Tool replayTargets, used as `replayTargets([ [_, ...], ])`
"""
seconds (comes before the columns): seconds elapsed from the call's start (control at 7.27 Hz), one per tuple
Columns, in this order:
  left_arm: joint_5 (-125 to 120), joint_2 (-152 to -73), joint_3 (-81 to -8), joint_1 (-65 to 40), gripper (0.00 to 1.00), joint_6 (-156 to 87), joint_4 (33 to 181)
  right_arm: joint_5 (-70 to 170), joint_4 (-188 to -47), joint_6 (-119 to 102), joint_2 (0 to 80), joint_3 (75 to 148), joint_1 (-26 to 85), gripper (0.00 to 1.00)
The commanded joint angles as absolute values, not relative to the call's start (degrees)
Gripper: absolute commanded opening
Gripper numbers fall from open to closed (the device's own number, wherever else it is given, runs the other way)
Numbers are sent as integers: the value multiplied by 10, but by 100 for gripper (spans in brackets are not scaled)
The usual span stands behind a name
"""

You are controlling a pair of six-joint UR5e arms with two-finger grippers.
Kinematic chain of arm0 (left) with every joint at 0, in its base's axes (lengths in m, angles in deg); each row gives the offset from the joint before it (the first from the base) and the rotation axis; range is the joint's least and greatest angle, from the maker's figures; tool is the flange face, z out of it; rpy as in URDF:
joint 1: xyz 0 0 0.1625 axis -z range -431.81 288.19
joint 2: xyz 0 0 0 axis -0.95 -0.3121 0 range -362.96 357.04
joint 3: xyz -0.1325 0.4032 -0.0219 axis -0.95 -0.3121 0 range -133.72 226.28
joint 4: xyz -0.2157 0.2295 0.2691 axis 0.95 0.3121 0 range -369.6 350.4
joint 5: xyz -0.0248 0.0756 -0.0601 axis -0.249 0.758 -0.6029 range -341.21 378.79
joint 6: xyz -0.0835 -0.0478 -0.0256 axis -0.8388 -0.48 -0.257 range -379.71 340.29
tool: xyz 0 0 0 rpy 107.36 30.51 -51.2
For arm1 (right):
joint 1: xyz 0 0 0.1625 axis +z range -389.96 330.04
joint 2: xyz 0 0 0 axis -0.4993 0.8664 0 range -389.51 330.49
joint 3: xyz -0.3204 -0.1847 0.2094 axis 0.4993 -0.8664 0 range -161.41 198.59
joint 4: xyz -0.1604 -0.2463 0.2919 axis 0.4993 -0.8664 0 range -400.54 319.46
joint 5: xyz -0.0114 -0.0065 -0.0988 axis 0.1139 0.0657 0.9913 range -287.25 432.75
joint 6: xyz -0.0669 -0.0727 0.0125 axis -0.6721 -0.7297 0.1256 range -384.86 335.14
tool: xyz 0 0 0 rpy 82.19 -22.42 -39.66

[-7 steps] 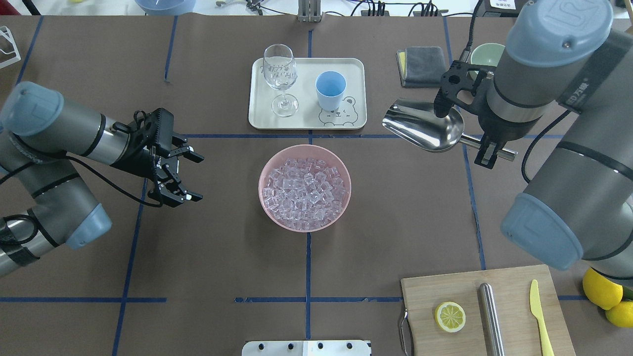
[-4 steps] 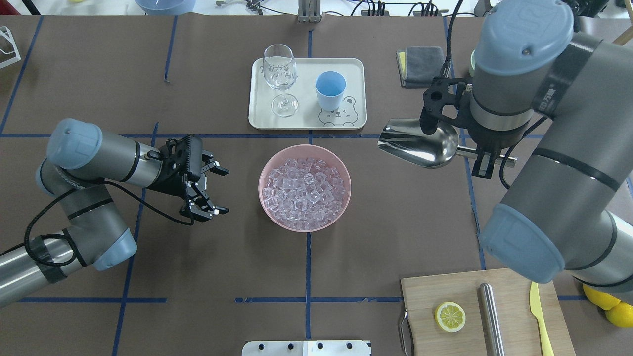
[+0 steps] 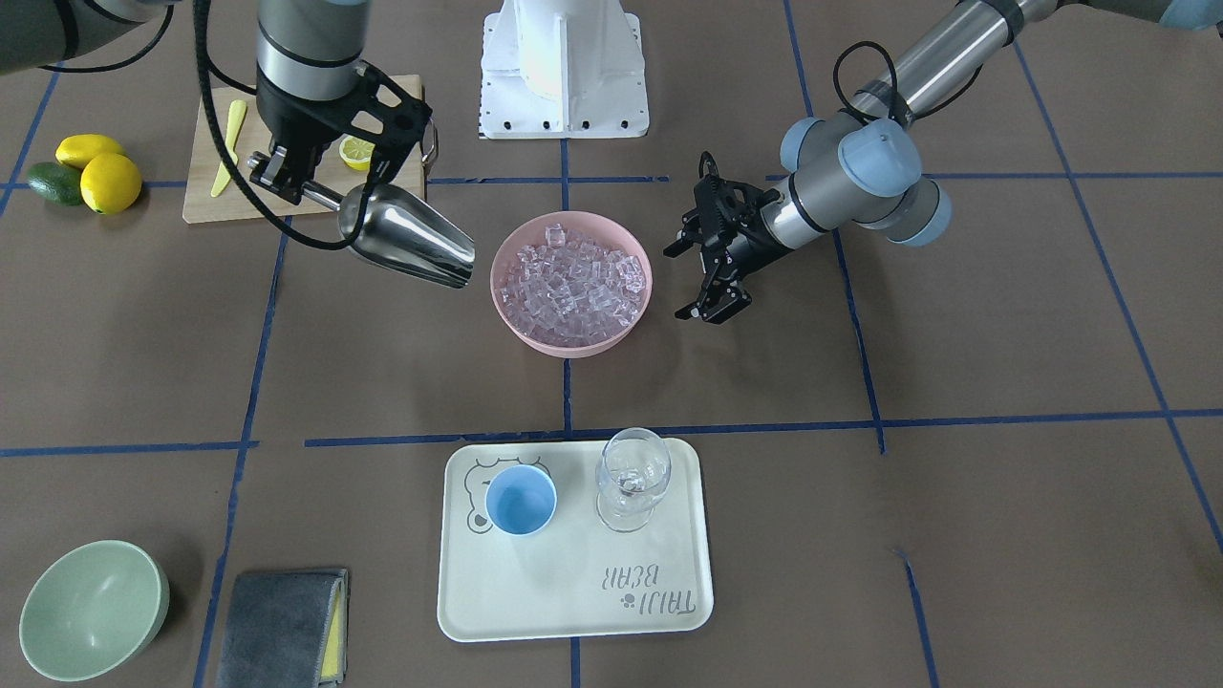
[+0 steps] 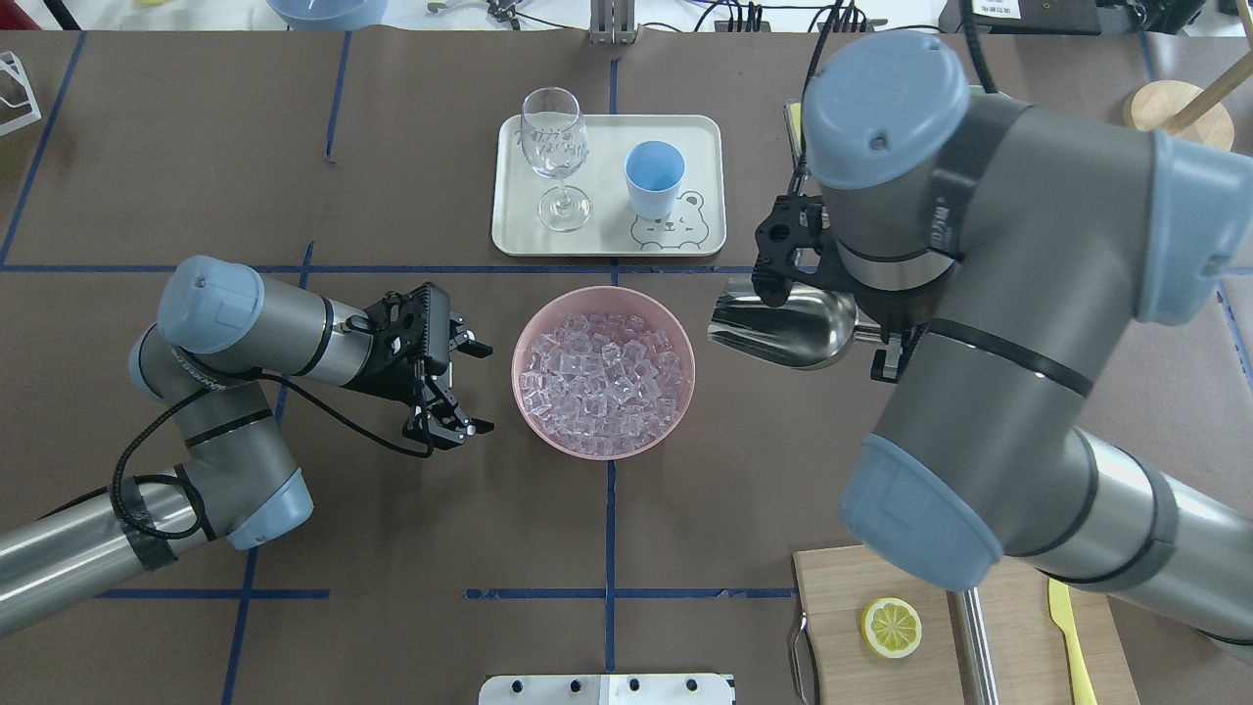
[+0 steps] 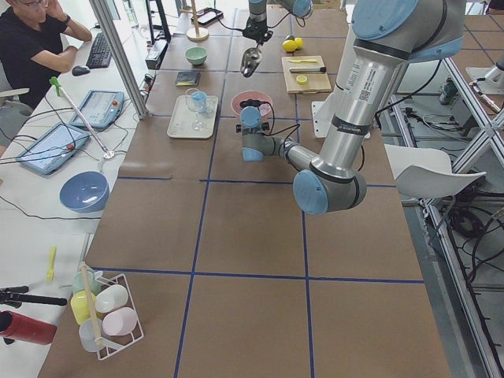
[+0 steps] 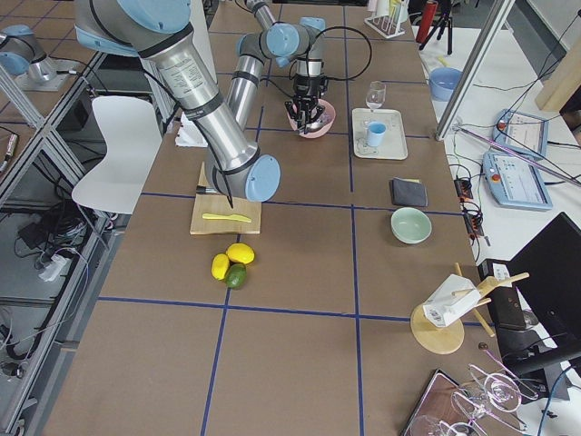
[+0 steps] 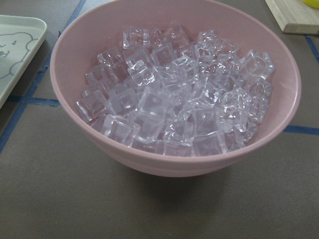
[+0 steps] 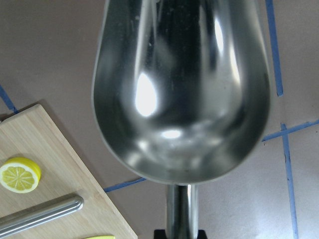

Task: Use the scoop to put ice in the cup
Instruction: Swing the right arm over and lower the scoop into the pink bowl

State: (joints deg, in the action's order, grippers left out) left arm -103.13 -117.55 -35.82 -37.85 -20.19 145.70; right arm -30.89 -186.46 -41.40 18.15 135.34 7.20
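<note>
The ice (image 4: 602,372) fills a pink bowl (image 4: 587,450) at the table's middle; it also shows close up in the left wrist view (image 7: 174,109). The light-blue cup (image 4: 654,176) stands upright and empty on a cream tray (image 4: 514,235). My right gripper (image 3: 298,183) is shut on the thin handle of the steel scoop (image 4: 783,328). The scoop is empty (image 8: 179,89) and hangs just right of the bowl, its mouth towards it. My left gripper (image 4: 480,388) is open and empty, just left of the bowl, apart from it.
A clear wine glass (image 4: 554,147) stands on the tray beside the cup. A cutting board (image 4: 832,587) with a lemon slice (image 4: 891,627), steel cylinder (image 4: 974,646) and yellow knife (image 4: 1067,636) lies front right. A green bowl (image 3: 91,607) and grey cloth (image 3: 282,626) lie beyond.
My right arm has carried the scoop left and nearer, up to the bowl's right side. My left gripper has moved right, close to the bowl's left side, still open.
</note>
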Motion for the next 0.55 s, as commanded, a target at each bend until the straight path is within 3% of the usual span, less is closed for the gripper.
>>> replayTargets([
  [0.0,-1024,-1179,-353,-386,100,-202,1458,-276,-1926,-418,105,1279,48,0],
  [0.41,-1023,-1180,-353,-386,100,-204,1460,-245,-1972,-443,0,1145,22,0],
])
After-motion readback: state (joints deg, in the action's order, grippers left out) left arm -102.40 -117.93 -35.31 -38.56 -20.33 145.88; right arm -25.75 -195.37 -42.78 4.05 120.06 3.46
